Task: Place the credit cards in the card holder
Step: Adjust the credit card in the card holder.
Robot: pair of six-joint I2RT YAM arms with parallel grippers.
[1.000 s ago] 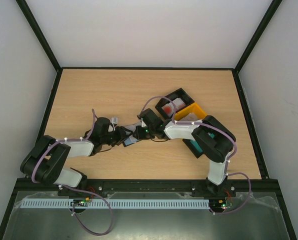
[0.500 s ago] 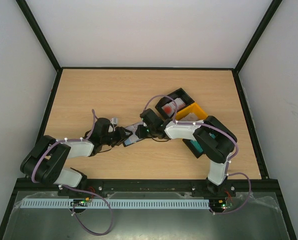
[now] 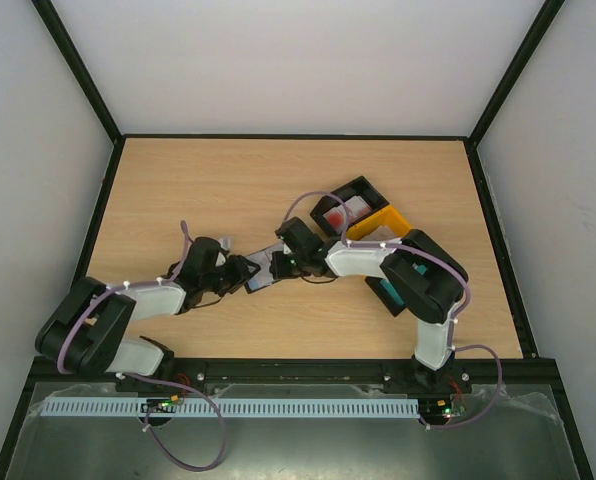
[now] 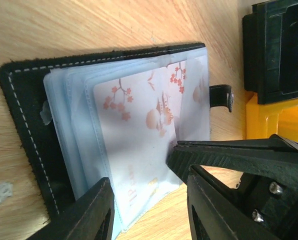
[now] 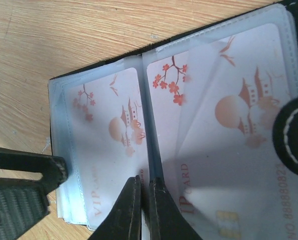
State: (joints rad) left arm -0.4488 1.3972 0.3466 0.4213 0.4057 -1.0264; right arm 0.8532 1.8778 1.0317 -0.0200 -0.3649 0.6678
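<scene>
The card holder [image 4: 24, 115] lies open on the table, a black cover with pale blue sleeves, its clasp tab [image 4: 220, 97] pointing right. Red-and-white credit cards [image 5: 109, 150] sit inside the sleeves. My right gripper [image 5: 145, 187] is shut, its tips resting at the seam between two sleeves. My left gripper [image 4: 149, 210] is open and straddles the holder's lower corner; bare wood shows beside its right finger. In the top view the holder [image 3: 263, 270] sits between the left gripper [image 3: 240, 272] and the right gripper [image 3: 278, 266]. Another red-and-white card [image 3: 333, 215] lies in the black bin.
A black bin [image 3: 356, 192] and a joined yellow bin [image 3: 388, 222] stand just right of the holder, close behind my right wrist. Something teal [image 3: 386, 292] lies under the right forearm. The black frame rails run along the table's edges.
The right gripper's jaws have closed to a shut pinch. Both grippers and the holder have barely moved. The left gripper's opening is unchanged.
</scene>
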